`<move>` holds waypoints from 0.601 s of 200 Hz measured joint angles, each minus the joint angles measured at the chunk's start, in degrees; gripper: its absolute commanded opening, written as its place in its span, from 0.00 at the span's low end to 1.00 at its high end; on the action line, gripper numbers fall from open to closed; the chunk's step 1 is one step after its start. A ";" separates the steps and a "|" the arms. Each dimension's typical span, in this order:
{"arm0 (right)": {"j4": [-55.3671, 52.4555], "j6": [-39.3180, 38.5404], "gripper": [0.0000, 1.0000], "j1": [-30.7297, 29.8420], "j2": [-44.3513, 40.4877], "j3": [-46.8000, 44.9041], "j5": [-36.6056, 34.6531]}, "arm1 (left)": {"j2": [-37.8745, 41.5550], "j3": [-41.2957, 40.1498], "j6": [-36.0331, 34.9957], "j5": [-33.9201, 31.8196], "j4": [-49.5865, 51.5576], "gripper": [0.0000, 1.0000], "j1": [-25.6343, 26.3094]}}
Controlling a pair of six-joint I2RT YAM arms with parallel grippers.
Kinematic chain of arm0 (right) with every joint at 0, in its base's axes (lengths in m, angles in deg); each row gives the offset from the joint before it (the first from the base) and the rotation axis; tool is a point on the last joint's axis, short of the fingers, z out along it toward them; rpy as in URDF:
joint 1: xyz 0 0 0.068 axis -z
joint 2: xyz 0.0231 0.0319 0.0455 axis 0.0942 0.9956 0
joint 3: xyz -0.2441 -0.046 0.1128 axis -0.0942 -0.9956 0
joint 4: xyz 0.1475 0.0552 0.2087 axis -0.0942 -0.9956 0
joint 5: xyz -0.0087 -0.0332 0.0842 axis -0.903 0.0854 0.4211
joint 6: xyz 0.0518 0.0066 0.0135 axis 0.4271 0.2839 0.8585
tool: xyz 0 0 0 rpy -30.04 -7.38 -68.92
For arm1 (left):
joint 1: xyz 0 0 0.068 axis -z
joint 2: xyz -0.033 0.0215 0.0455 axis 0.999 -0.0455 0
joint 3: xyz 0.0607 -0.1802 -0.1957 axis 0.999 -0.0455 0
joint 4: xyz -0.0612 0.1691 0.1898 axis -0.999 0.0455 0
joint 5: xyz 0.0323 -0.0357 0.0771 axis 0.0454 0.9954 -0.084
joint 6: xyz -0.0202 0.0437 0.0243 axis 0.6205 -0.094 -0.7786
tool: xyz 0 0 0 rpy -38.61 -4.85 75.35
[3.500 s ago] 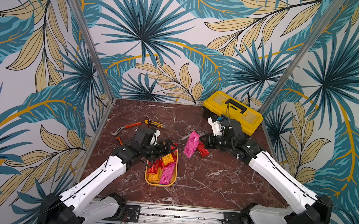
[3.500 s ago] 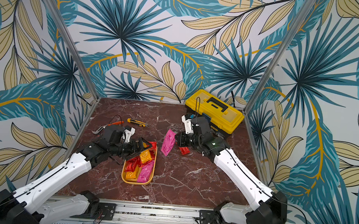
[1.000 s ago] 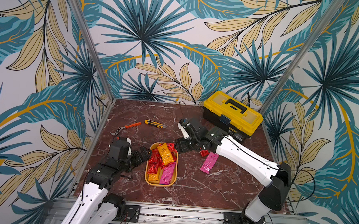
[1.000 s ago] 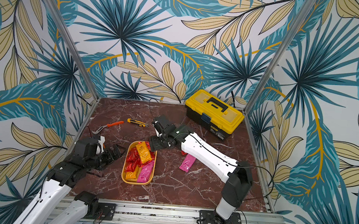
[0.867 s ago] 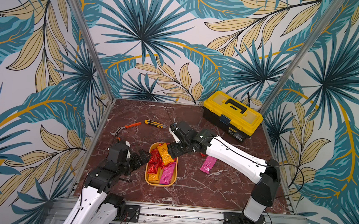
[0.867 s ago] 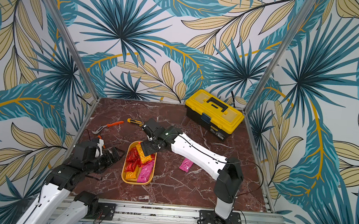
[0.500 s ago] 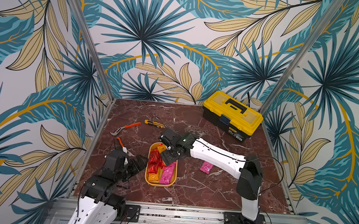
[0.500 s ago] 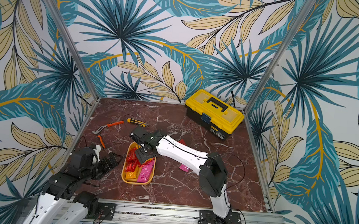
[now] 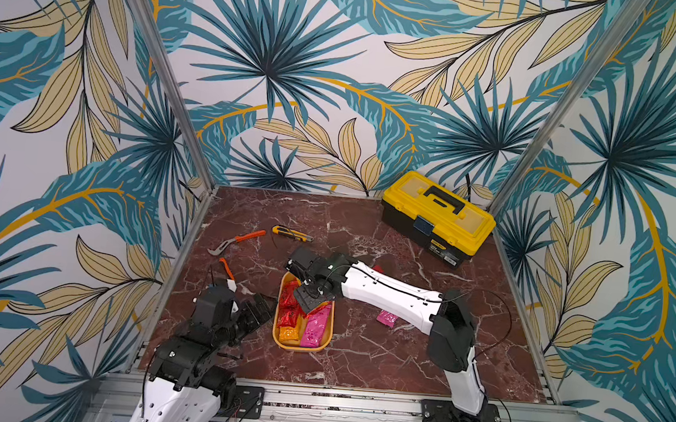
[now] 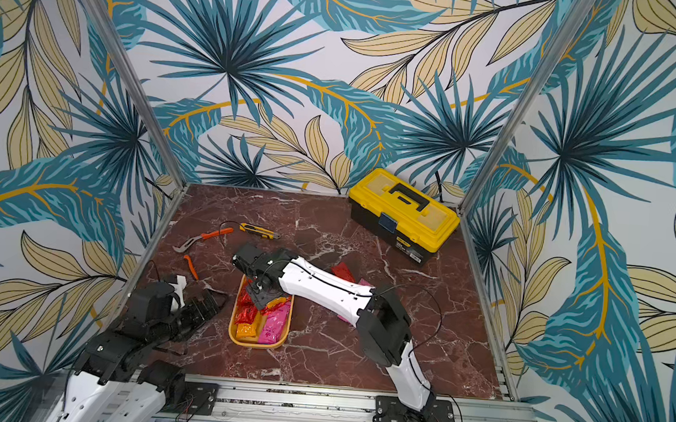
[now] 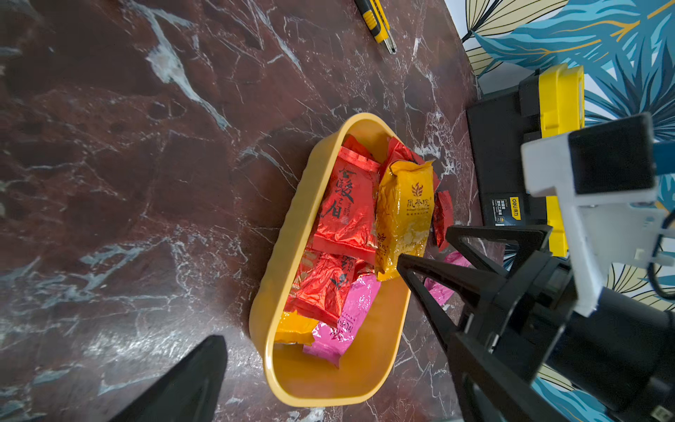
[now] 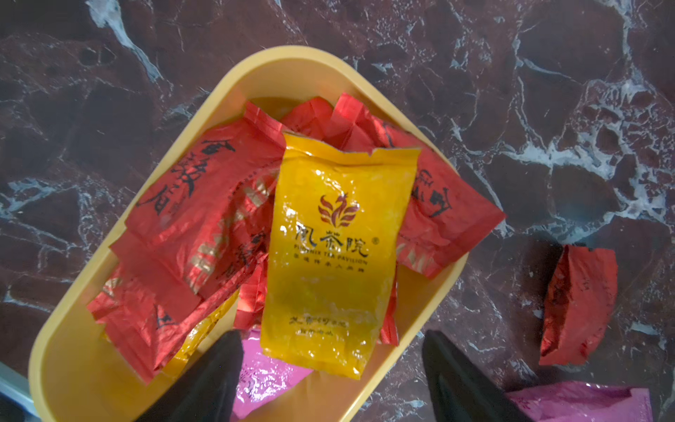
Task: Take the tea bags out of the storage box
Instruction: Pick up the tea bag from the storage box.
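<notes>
The right tool (image 9: pixel 309 297) hangs over the storage box (image 9: pixel 301 347) with its jaws apart and nothing clamped between them. Directly beneath it, the orange sachet (image 12: pixel 328 255) lies on top of the heap. In the right wrist view the sachet's near end sits between the two black fingers (image 12: pixel 215 365), so this looks like the approach to the next pick, with the grip not yet made.

The left tool (image 9: pixel 257 308) sits low over the desk (image 9: pixel 357 366), just beside the box's long wall on the side away from the right arm. Its jaws are wide apart and empty.

The job looks to be at an early stage. Only a few tea bags are out: a loose red sachet (image 12: pixel 577 307) and a loose pink sachet (image 12: pixel 584 402) lie on the desk beyond the box rim, off to one side of the right tool. The arm partly hides that patch in both top views, so I cannot tell whether more lie there.

Most of the bags are in the box under the tool: the crinkled red ones (image 12: pixel 204 204), a pink one (image 11: pixel 350 314), a second orange one (image 11: pixel 292 327), and the top orange sachet.
</notes>
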 measured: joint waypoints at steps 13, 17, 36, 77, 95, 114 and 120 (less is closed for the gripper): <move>-0.02 0.00 0.83 -0.04 0.68 0.39 -0.50 | 0.57 -0.50 0.22 -0.13 0.50 1.00 -0.02; -0.11 0.00 0.82 -0.04 0.94 0.57 -0.72 | 0.74 -0.68 0.26 -0.17 0.66 1.00 -0.02; -0.22 0.02 0.80 -0.04 2.05 1.60 -1.64 | 1.53 -1.60 0.61 -0.17 1.09 1.00 -0.04; -0.20 0.26 0.77 -0.04 4.22 3.32 -2.80 | 2.49 -1.99 1.11 -0.17 1.97 1.00 -0.04; -0.26 0.46 0.77 -0.04 4.63 3.76 -3.04 | 2.51 -2.03 1.22 -0.17 2.01 1.00 -0.04; -0.31 0.63 0.77 -0.04 4.74 4.26 -3.28 | 2.54 -2.03 1.22 -0.17 2.10 1.00 -0.04; -0.31 0.68 0.77 -0.04 4.79 4.48 -3.43 | 2.58 -2.03 1.22 -0.17 2.14 1.00 -0.04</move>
